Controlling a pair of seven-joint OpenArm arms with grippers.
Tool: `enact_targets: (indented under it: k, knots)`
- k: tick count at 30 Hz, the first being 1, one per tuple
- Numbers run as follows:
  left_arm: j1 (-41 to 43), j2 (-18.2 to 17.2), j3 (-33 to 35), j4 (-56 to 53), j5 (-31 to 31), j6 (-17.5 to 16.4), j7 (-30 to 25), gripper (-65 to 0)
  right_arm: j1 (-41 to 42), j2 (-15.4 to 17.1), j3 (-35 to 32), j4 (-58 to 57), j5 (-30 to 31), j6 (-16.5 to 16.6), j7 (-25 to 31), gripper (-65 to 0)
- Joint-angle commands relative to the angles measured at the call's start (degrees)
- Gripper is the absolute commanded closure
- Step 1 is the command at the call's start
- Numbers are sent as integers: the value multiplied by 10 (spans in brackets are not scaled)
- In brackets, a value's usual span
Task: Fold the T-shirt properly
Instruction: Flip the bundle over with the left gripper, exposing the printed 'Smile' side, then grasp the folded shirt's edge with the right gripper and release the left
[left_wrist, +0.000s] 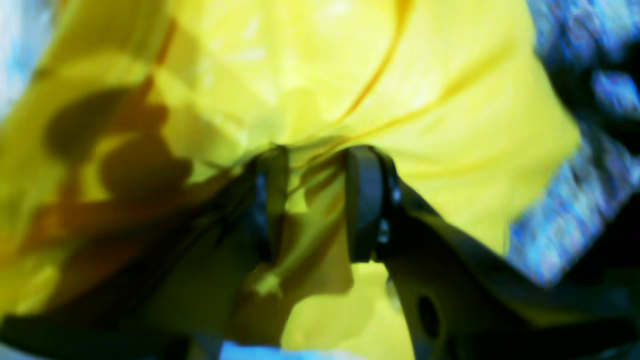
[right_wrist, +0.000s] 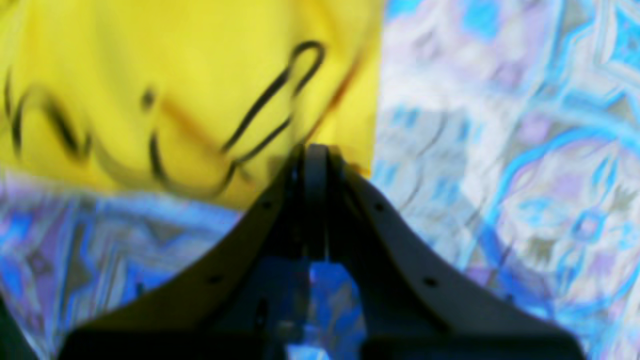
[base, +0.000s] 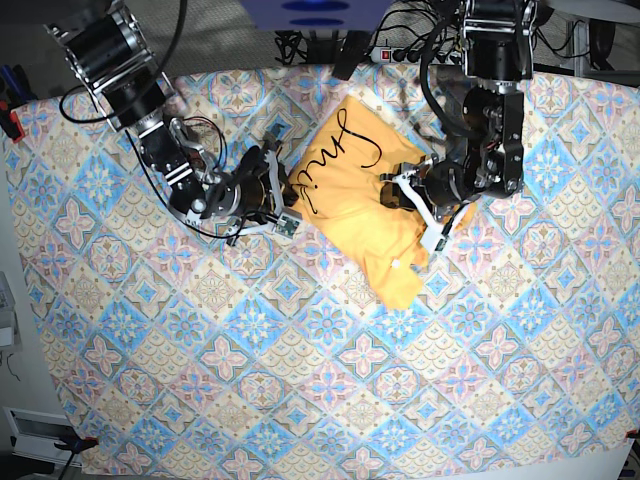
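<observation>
Closest in the left wrist view, the left end effector (left_wrist: 315, 200) has its two dark fingers (left_wrist: 364, 200) part-way apart with a bunched fold of the yellow shirt (left_wrist: 450, 115) caught between them; cloth fills the gap and drapes over both sides, so it is clamped on the shirt. The picture is blurred, and a strip of blue-patterned cloth (left_wrist: 565, 210) shows past the shirt's edge on the right.

In the right wrist view, the right end effector (right_wrist: 315, 160) has its fingers pressed together, no gap between them, with their tips at the shirt's (right_wrist: 175, 75) lower corner, where the hem meets the side edge. Whether cloth is actually pinched there is hard to tell through the blur. Dark cursive lettering (right_wrist: 270, 100) runs across the yellow cloth just beyond the tips. The patterned cloth (right_wrist: 500, 150) lies to the right and below.

From the base view, one shirt (base: 360, 205) lies on the upper middle of the counter (base: 300, 400), lettering (base: 335, 150) up, partly folded and rumpled, narrowing to a lower end toward the centre. Two arms reach in: the right end effector (base: 283, 190) at the shirt's left edge, the left end effector (base: 425, 200) over its right part. One tablecloth covers the whole counter.
</observation>
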Motion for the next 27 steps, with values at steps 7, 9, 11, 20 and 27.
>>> enact_targets:
  k: [7, 9, 11, 20, 27]
  knots:
    - [-39, -3, 17, 21, 14, 12, -17, -203, -20, 22, 5, 84, 1, 2, -5, 0]
    - [-36, -3, 16, 59, 12, 13, -12, -203, -21, 22, 18, 91, 1, 1, -5, 0]
    - [-14, -11, 14, 109, 15, 13, 6, -203, -26, 21, 36, 95, 1, 1, -4, 0]
    - [141, -38, -74, 289, 12, 13, 35, -203, -28, -26, 154, 90, 1, 1, -1, 0]
    - [127, -35, -100, 173, 14, 13, 23, -203, -7, -66, 166, 24, 1, 1, -1, 0]
